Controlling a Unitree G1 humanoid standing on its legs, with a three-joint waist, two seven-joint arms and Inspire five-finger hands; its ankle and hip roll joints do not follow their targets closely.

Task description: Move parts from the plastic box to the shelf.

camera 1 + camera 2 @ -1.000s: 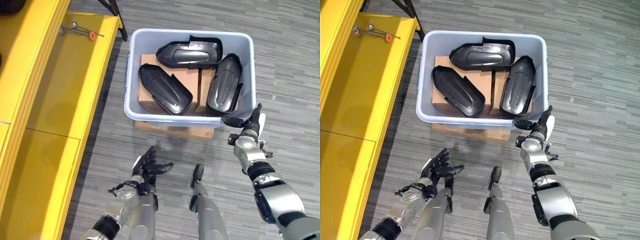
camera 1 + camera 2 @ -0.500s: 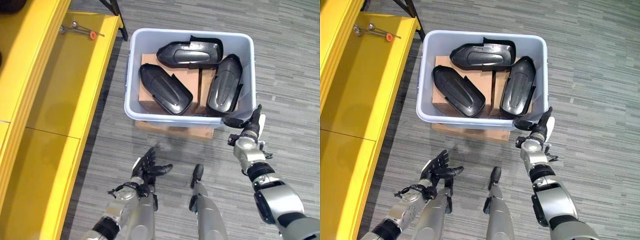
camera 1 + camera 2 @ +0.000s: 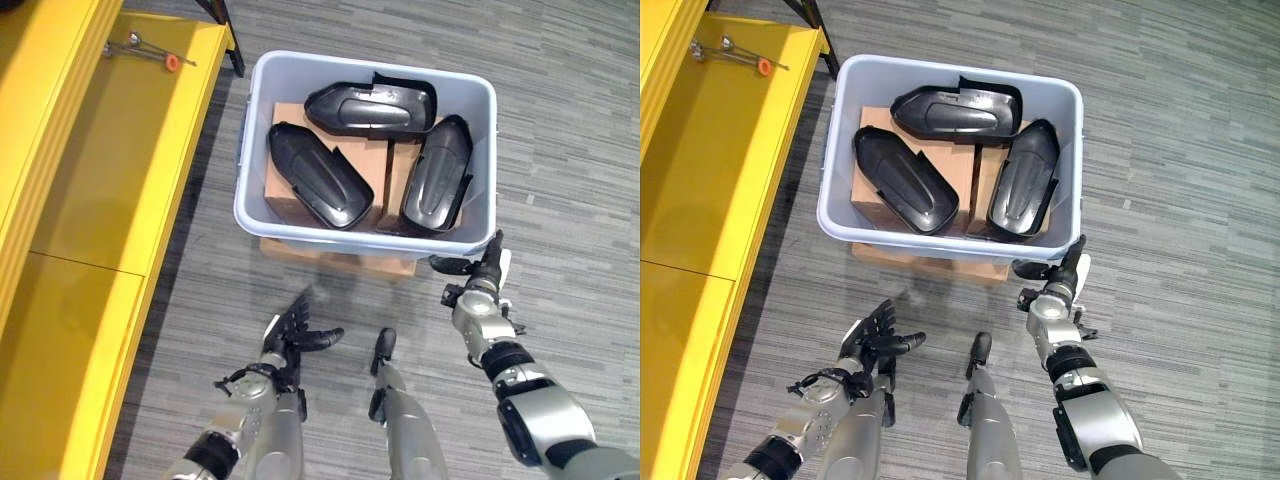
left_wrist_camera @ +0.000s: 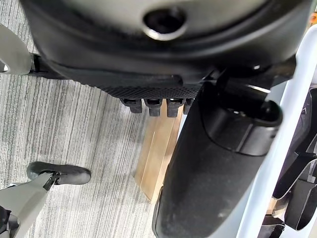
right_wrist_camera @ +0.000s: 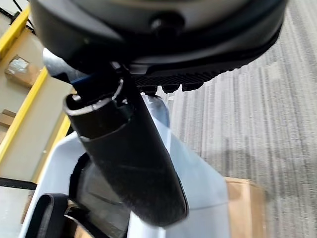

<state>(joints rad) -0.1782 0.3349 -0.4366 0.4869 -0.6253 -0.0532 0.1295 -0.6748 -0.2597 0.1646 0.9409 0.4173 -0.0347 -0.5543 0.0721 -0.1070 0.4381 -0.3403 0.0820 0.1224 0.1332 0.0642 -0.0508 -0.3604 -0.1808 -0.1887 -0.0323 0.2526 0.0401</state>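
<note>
A pale grey plastic box [image 3: 246, 160] stands on the floor and holds three black moulded parts: one along the back [image 3: 372, 105], one on the left [image 3: 318, 178] and one on the right [image 3: 435, 182]. They lie on brown cartons [image 3: 372, 160] inside the box. The yellow shelf [image 3: 120, 160] runs along the left. My left hand [image 3: 292, 338] hovers over the floor in front of the box, open and empty. My right hand [image 3: 480, 288] is at the box's front right corner, open, fingers pointing up past the rim, holding nothing. The right wrist view shows the box's rim [image 5: 198, 183] and a black part [image 5: 94, 196] inside.
Flat cardboard [image 3: 340, 258] sticks out under the box's front edge. A few small tools [image 3: 140, 48] lie at the shelf's far end. A dark stand leg [image 3: 228, 35] rises behind the box's left corner. Grey striped carpet [image 3: 560, 120] spreads to the right.
The whole picture has shifted a little, so the camera moved. Both hands stay open and hold nearly the same places relative to the box.
</note>
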